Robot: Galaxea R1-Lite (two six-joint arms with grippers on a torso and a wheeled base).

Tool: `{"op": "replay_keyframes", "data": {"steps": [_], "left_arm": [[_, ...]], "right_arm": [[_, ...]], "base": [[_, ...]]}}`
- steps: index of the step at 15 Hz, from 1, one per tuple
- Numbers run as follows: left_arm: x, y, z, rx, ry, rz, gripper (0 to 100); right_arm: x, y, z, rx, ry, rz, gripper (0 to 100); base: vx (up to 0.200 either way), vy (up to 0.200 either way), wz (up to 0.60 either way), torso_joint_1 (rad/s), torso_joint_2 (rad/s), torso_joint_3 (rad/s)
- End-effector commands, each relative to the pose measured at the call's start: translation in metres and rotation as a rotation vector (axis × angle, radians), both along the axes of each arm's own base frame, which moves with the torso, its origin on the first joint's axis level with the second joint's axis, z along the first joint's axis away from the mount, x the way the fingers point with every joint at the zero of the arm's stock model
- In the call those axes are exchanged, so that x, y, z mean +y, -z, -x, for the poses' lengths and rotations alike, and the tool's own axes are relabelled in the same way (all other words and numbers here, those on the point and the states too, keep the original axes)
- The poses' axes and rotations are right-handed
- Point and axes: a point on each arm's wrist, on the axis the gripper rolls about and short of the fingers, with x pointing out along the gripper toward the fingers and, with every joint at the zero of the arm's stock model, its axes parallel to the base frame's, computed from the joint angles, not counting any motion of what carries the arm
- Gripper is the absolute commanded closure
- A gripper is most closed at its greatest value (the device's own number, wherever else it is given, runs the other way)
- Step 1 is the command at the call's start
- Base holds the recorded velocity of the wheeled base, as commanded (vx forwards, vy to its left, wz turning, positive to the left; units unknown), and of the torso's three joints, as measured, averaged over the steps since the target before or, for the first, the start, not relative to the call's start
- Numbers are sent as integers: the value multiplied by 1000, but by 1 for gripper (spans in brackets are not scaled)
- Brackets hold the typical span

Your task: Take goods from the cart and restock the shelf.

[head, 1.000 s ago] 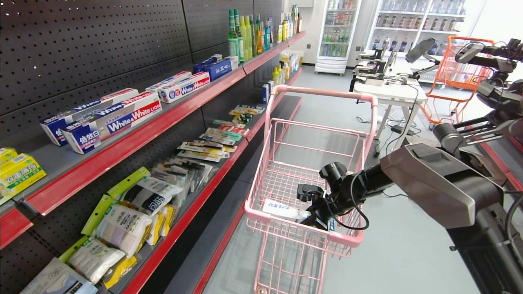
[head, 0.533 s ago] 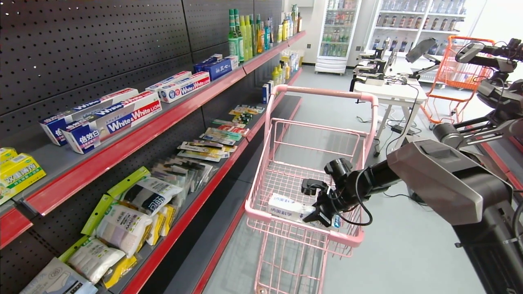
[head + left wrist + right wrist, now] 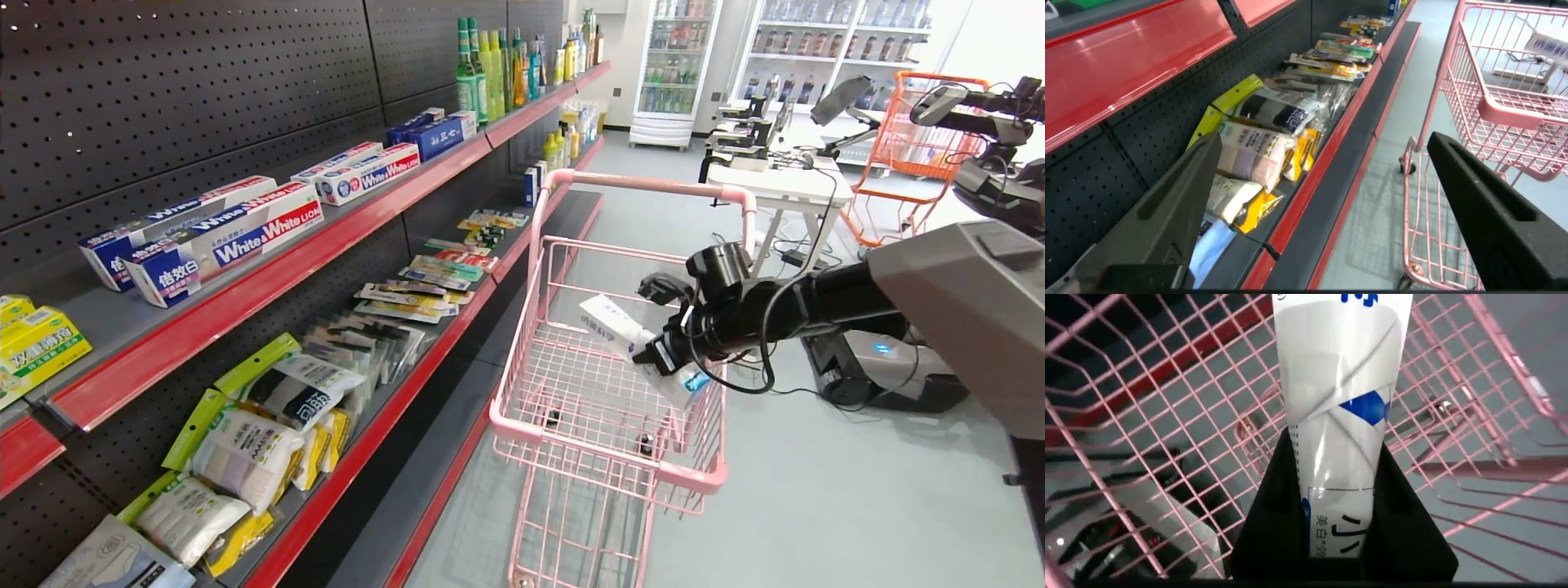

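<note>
- Right gripper point(image 3: 665, 353) pinches the middle of a white box point(image 3: 622, 331), held in the air over the cart point(image 3: 522, 426).
- The box's long axis tilts up toward the shelf point(image 3: 269, 287), on the robot's left.
- Left gripper point(image 3: 1324, 143) is spread and empty, low beside the shelf and nearer to it.
- Fingers hide the gripped part. I can't judge which slot it belongs in.

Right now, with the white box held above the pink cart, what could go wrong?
1. The right gripper grips the white box near its middle, but the box might still pivot or slip out.
2. The pink cart stands between the arm and the shelf; swinging the box across could clip the cart's tall handle.
</note>
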Motion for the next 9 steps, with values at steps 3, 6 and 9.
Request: {"op": "replay_keyframes", "data": {"steps": [3, 6, 9], "left_arm": [[0, 0, 0, 1, 0, -1, 0], [0, 0, 0, 1, 0, 1, 0], [0, 0, 0, 1, 0, 1, 0]], "right_arm": [[-12, -105, 50, -169, 227, -64, 100], [-40, -155, 123, -252, 446, -58, 100], [-91, -179, 220, -339, 604, -54, 100]], "base": [[0, 0, 0, 0, 0, 0], [0, 0, 0, 0, 0, 0], [0, 0, 0, 0, 0, 0]]}}
